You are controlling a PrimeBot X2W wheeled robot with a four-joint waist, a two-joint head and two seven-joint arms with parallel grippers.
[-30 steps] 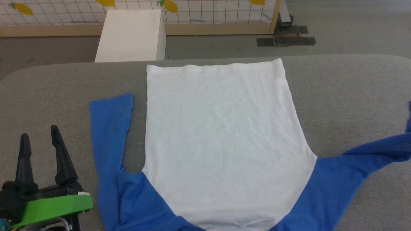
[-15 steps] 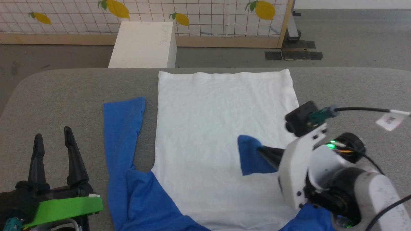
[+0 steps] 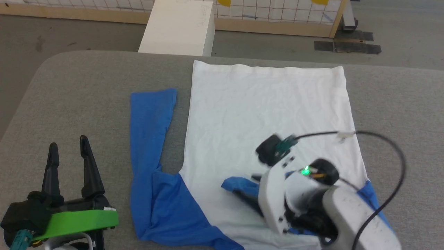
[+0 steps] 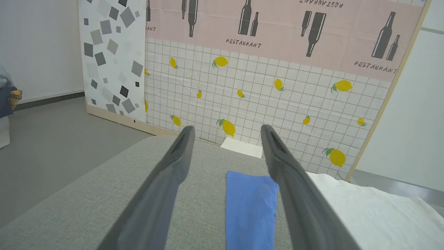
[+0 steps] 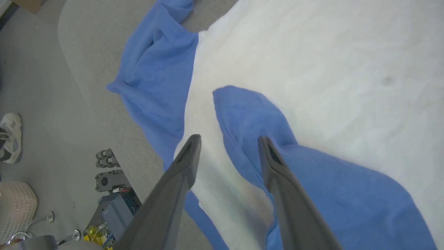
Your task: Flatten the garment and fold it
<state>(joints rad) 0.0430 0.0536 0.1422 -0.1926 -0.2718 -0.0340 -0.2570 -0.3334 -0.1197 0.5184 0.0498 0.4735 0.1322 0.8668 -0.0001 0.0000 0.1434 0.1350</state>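
The garment lies flat on the grey table (image 3: 69,86), its white body (image 3: 267,104) spread with the hem at the far side. Its left blue sleeve (image 3: 152,139) runs straight beside the body. The right blue sleeve is folded inward, and its cuff (image 3: 239,184) rests on the white body. My right gripper (image 3: 241,184) hovers just over that cuff. In the right wrist view the right gripper (image 5: 229,139) is open, with the cuff (image 5: 249,114) lying loose below its fingers. My left gripper (image 3: 67,152) stands open over bare table at the near left, left of the sleeve (image 4: 249,208).
A white box (image 3: 177,27) stands on the floor past the table's far edge, in front of a lemon-patterned screen (image 4: 260,86). The right arm's black cable (image 3: 381,139) loops over the garment's right side. Below the table's near edge are a shoe (image 5: 10,135) and some equipment (image 5: 111,180).
The head camera has shifted. My right arm came in with the right sleeve, carried it over the white body, and its jaws went from shut to open. The left gripper stayed put.
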